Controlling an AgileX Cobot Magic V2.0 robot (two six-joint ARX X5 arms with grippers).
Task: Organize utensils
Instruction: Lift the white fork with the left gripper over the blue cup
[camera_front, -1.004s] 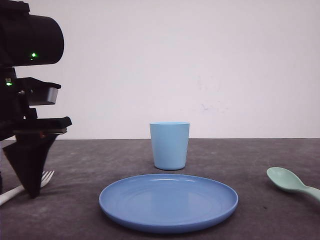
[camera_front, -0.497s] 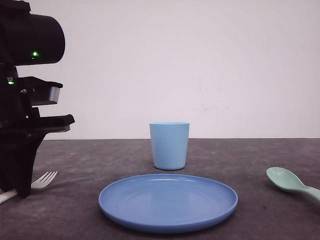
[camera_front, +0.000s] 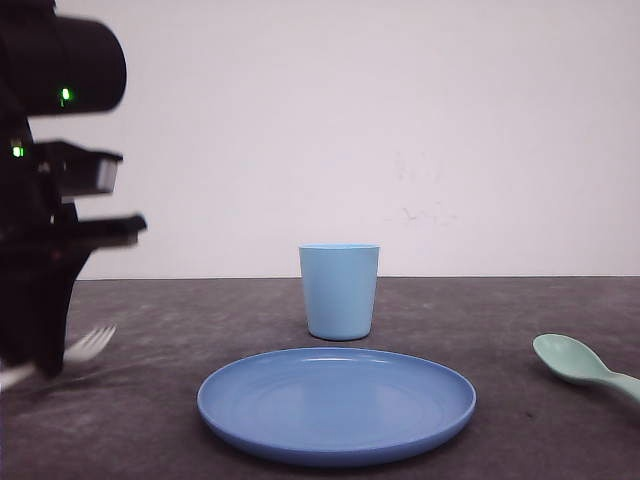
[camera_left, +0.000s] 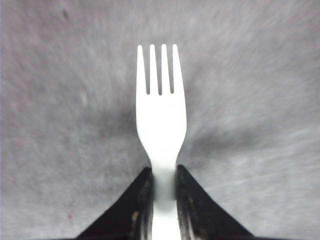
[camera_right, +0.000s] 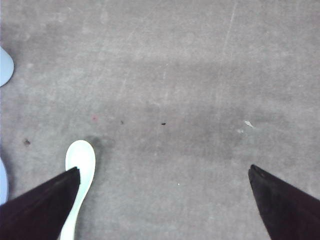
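My left gripper (camera_left: 164, 172) is shut on the neck of the white four-tined fork (camera_left: 160, 112), its tines pointing away from the fingers. In the front view that gripper (camera_front: 42, 365) is at the far left, just above the table, and the fork's head (camera_front: 90, 343) sticks out to its right, blurred. The pale mint-green spoon (camera_front: 570, 358) lies on the table at the far right. My right gripper (camera_right: 163, 172) hangs open above the table, with the spoon's bowl (camera_right: 81, 157) just beside one fingertip and nothing between the fingers.
A round blue plate (camera_front: 336, 405) sits at the front centre of the dark grey table (camera_front: 480, 310). A light blue cup (camera_front: 339, 290) stands upright just behind it. A white wall closes off the back.
The left gripper's fingers have closed on the fork's handle, and the fork's head has risen slightly and is now blurred. The plate, cup and spoon have not moved.
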